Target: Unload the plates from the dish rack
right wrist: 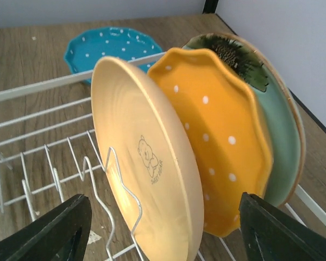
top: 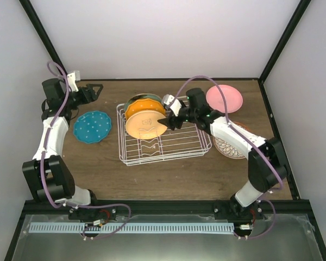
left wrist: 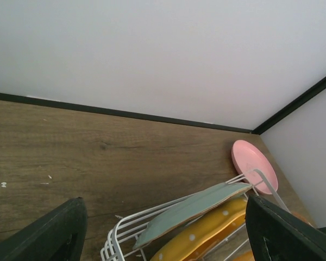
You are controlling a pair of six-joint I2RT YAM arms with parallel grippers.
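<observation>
Right wrist: pale yellow plate (right wrist: 146, 163) between parted right fingers (right wrist: 49, 231).

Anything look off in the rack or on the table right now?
Nothing broken or spilled. In the dish rack, the pale yellow plate, dotted orange plate and green plate all lean the same way rather than standing upright. A few white specks lie on the table.

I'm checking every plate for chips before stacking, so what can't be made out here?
Top view: brown-floral white plate, partly covered by the right arm.
Top view: sage green plate, only a rim shows behind the white-dotted orange plate.
Right wrist view: white-dotted teal plate, lower part hidden behind the pale yellow plate and white wire dish rack.
</observation>
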